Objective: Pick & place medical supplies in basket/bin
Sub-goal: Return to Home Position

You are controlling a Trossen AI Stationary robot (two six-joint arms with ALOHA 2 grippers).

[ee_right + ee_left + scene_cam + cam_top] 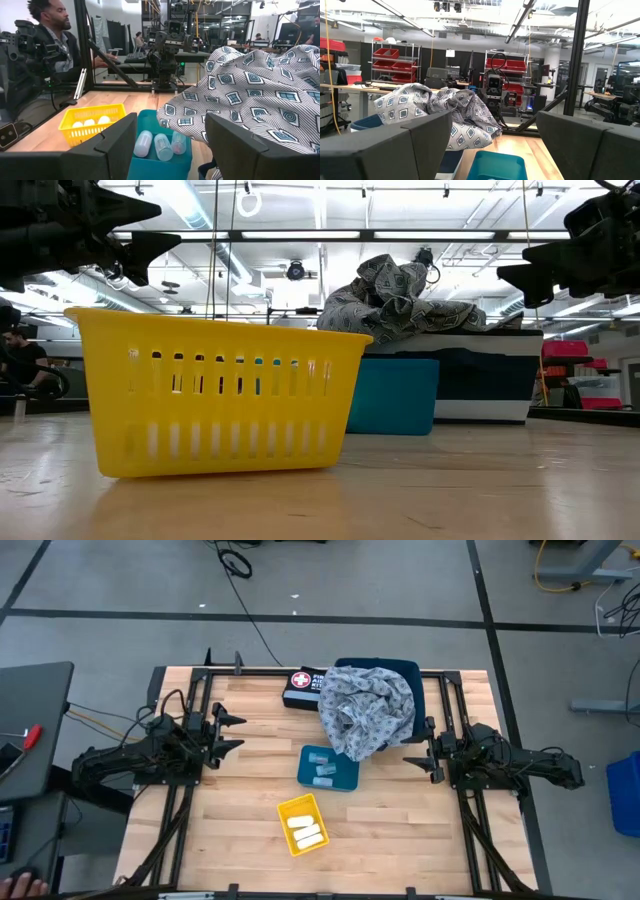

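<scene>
A grey patterned cloth point(365, 708) lies heaped over the rim of a dark bin point(405, 670) at the table's far middle, hanging down its near side. In front of it stands a small teal bin point(328, 768) holding clear vials point(159, 145). Nearer still, a yellow basket point(303, 824) holds white rolls point(90, 121). My left gripper point(238, 732) hovers open at the table's left, pointing toward the middle. My right gripper point(412, 748) hovers open at the right, facing the cloth point(260, 100) and the teal bin point(160, 160). Both are held above the table, with nothing between their fingers.
A black first-aid case point(300, 688) lies left of the dark bin at the far side. A black frame point(200, 675) borders the table's edges. A person point(52, 35) sits beyond the table's left side. Bare wood shows at the near left and near right.
</scene>
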